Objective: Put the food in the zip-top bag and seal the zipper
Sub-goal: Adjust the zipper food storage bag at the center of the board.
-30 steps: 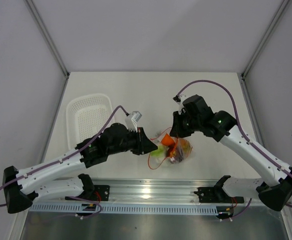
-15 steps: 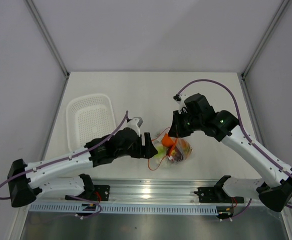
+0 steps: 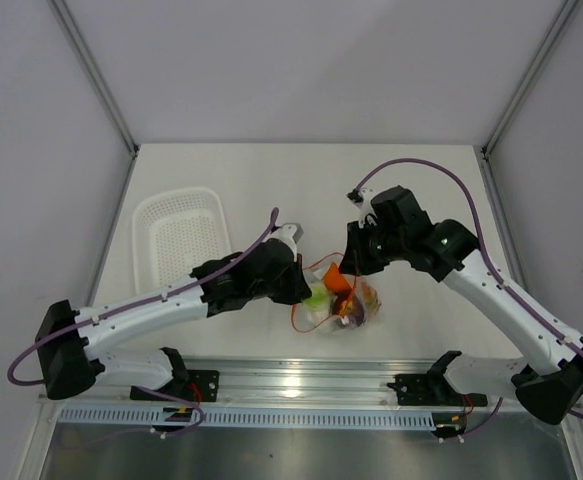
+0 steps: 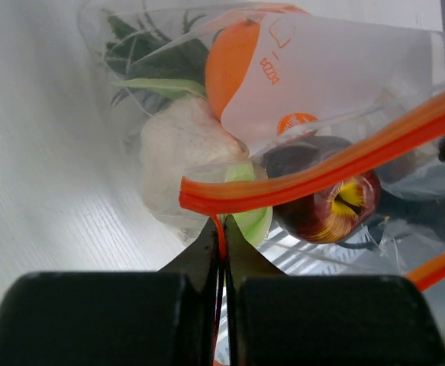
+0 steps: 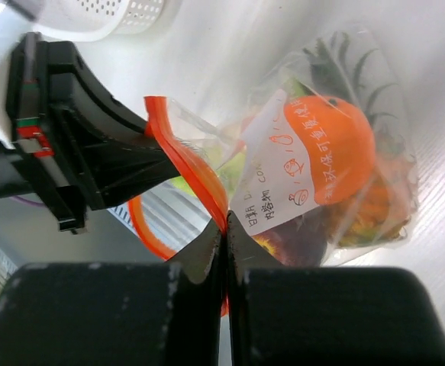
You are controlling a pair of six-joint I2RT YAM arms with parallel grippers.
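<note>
Zipper (image 4: 314, 174) pinched in left jaws and right jaws, seen only from wrist views.

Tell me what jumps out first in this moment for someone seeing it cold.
A clear zip-top bag lies near the front middle of the table, stuffed with toy food: an orange fruit, a pale leafy vegetable and a dark red piece. Both arms meet over it, with the left gripper and the right gripper each shut on the red-orange zipper; the mouth looks open. A white mesh basket sits off to the left.
</note>
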